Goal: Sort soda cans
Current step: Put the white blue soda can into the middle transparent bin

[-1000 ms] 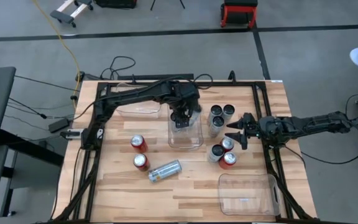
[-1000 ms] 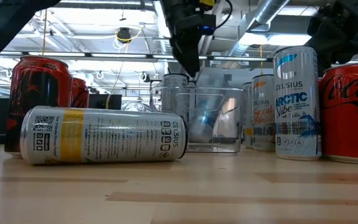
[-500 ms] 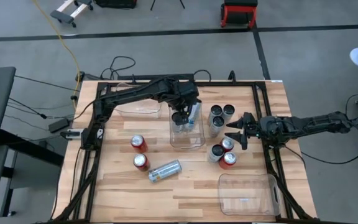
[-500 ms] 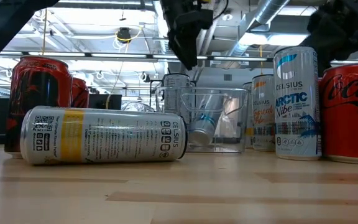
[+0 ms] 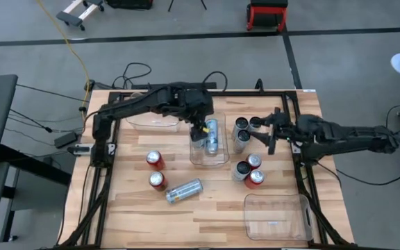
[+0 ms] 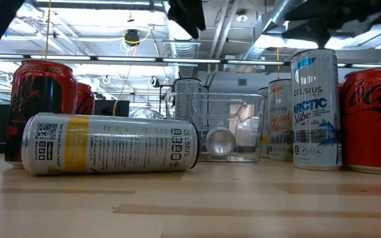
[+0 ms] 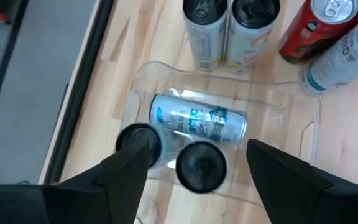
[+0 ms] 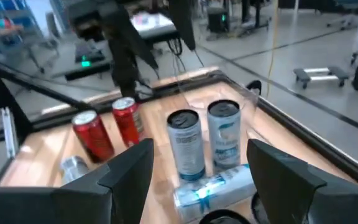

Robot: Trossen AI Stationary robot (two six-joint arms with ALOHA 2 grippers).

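A clear bin point(image 5: 219, 155) in the table's middle holds a silver-blue can point(image 7: 197, 121) lying on its side and two upright cans point(image 7: 201, 165). My left gripper point(image 5: 199, 129) hangs open and empty above the bin's left part. My right gripper point(image 5: 265, 131) is open and empty, level with three upright silver cans point(image 5: 242, 130) just right of the bin. Two red cans point(image 5: 154, 160) stand at centre left. A silver can point(image 5: 184, 189) lies on its side near them. Three more cans point(image 5: 253, 178) stand right of centre.
A second clear bin point(image 5: 155, 123) stands at the far left under the left arm. A third point(image 5: 276, 216) stands at the near right corner. Black frame rails point(image 5: 301, 173) run along the table's left and right sides. Bare wood lies along the near edge.
The silver-blue can leaned in the middle bin under my left gripper; it has tipped over and now lies flat on the bin's floor. My left gripper has gone up and a little toward the far left, clear of it. My right gripper has moved toward the far edge.
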